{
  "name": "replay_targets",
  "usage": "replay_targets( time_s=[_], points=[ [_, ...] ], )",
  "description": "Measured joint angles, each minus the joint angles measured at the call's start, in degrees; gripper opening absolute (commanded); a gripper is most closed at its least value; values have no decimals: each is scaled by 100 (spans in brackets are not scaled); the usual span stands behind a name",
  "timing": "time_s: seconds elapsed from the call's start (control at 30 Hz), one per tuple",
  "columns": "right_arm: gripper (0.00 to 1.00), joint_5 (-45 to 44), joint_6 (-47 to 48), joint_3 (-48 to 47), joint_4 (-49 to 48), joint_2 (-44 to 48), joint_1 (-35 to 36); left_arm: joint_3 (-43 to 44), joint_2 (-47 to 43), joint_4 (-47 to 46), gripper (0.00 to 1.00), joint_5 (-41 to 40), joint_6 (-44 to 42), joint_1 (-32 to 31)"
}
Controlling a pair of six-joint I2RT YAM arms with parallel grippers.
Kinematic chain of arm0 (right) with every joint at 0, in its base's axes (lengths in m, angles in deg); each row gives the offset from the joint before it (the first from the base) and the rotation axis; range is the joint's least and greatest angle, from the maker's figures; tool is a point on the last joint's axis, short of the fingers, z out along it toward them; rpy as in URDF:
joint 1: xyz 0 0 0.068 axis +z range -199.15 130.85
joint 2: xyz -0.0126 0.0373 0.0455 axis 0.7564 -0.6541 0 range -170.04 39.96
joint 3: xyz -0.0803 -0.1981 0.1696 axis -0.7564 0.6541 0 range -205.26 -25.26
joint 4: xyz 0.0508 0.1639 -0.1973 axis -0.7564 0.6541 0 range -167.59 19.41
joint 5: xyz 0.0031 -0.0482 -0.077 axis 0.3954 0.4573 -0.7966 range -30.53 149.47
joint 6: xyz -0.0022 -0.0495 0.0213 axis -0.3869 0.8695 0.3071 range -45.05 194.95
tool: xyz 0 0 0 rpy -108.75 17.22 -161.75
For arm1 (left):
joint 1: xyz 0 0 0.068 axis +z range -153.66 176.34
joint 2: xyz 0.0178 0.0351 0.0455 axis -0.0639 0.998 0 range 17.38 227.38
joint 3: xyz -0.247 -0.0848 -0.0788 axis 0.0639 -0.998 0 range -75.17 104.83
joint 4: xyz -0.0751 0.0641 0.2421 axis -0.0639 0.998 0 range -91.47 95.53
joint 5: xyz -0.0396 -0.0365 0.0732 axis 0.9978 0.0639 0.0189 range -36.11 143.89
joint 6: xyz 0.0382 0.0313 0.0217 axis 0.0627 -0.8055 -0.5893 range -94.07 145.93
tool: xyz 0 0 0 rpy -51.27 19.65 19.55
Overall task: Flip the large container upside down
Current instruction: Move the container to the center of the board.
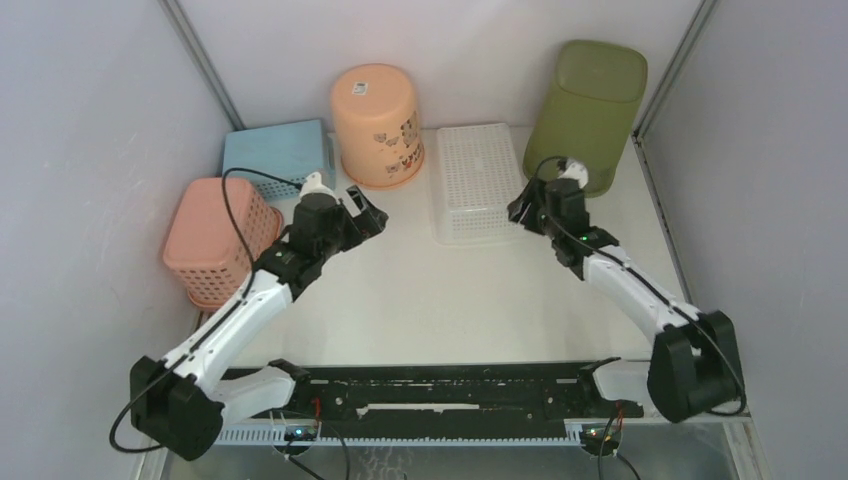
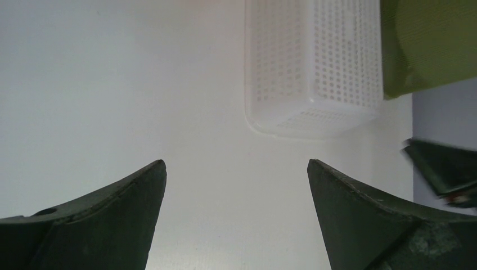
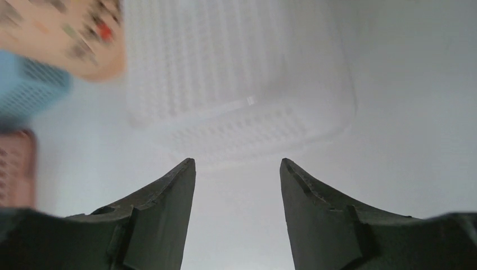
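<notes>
The left claw [image 2: 236, 163] is wide open. Nothing is between its two fingers, and only bare table [image 2: 112, 84] shows there. The right claw [image 3: 237, 160] is open too, but not as wide, and it holds nothing.

Just in front of the right claw lies a white basket [image 3: 236, 84], bottom up. The claw points at it and does not touch it. For the left claw, the same basket is ahead and a bit to the right, well apart.

Farther off, ahead and to the left of the right claw, stands a peach bucket [image 1: 377, 125]. Next to it is a blue basket [image 1: 275, 150]. A pink basket [image 1: 215, 240] sits behind the left claw, beside its arm.

The large container [image 1: 585, 110] is the green one at the far back. It is just behind the right claw and to its right, so that claw's own camera does not see it. From the left claw it is far ahead on the right, past the white basket. Seen from above, the right wrist covers the container's low edge, so I cannot tell if they touch.

The container's top is a smooth closed face with no hole. That looks like its bottom, so I think it is already upside down, with its mouth on the table. The turning looks done. I think the only thing left is for the arms to pull away without bumping it.
</notes>
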Motion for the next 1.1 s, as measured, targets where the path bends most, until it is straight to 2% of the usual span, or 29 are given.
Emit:
replay_targets(
  time_s=[0.07,0.3,0.47,0.67,0.87,1.03,1.1],
  points=[
    [62,72,-50,245,20,-363,197,133,-227,188,100,46,-114,157],
    [61,273,-216,271,17,-1663,533,629,-1001,815,100,164,-542,1829],
    [61,378,-223,-918,2,-2938,509,629,-1648,1300,100,-35,-560,2186],
    [61,533,-278,-2326,111,-4074,402,629,-1790,1773,100,-168,-562,2839],
    [64,841,-280,-3370,1263,-4629,282,629,-1792,1897,100,-107,-562,3060],
    [65,1191,-254,-3589,1631,-4688,79,629,-1773,1899,100,2,-560,3064],
    [67,1495,-205,-3377,1469,-4548,-48,629,-1764,1897,100,24,-560,3064]
  ],
)
